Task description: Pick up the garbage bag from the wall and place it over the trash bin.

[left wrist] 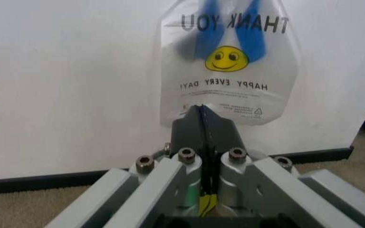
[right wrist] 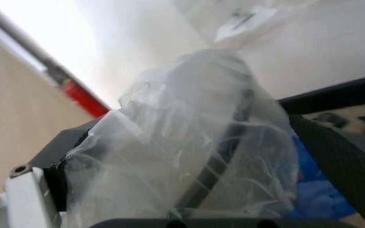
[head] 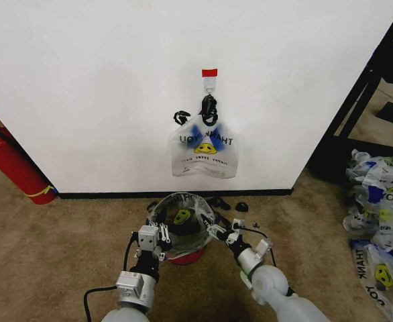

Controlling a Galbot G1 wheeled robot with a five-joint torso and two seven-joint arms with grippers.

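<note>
My left pincer (head: 161, 235) sits well above the carpet (head: 55, 255). In the left wrist view its two dark fingers (left wrist: 216, 128) are pressed flat together, tips (left wrist: 199, 108) meeting with no gap. I cannot tell whether any film is caught between them. Just to its right, touching distance, is the trash bin (head: 183, 259), red base showing, with a second bag (head: 183, 209) of the same print draped over its mouth.

My right pincer (head: 213, 231) is at the far side of that bin from the left one. In the right wrist view its dark fingers (right wrist: 341, 156) stand well apart, and crumpled clear plastic (right wrist: 182, 142) lies bunched over and between them.

Beyond both pincers, straight ahead and higher, the garbage bag (head: 204, 149) (left wrist: 227, 61) hangs flat against the wall (head: 82, 80), its black handles looped on the small hook (head: 210, 84) under red tape, well apart from either pincer.

Out past the left pincer, a red fire extinguisher (head: 12, 164) leans at the baseboard. Out past the right one lies a heap of printed bags (head: 381, 201).
</note>
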